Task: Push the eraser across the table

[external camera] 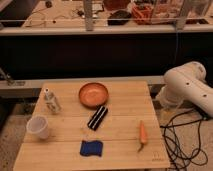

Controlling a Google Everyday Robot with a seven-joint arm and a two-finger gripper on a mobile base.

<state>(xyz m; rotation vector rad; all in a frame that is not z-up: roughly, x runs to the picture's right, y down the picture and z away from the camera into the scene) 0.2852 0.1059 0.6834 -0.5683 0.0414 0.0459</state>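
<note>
You have the table (125,107) square in front of you, a light plank top carrying everything else. The white robot arm (187,90) stands off its right edge, with the thick rounded segments showing. The gripper is by the table's right edge, under that arm and well above the table top, so it touches nothing there, but you cannot tell how wide it stands or whether it holds anything.

The orange bowl (93,94) sits toward the far side, near the middle. A white cup (38,127) is at the left edge, and a small clear bottle (51,101) stands behind it. A carrot (143,134) lies on the right, and a blue wavy-edged pad (91,148) lies flat near the front edge.

The eraser (97,118) rests about mid-table, lying on a diagonal. Its far end is just beside the bowl's rim, and the pad is near its front end.

Mind the crowding. I judge that a push away from you would drive the eraser into the bowl, and a push toward you would run it onto the pad. Reaching in from the right, the arm could sweep the carrot. Contact off the block's middle would likely spin it rather than slide it. A long sideways stroke could carry it off the edge.
</note>
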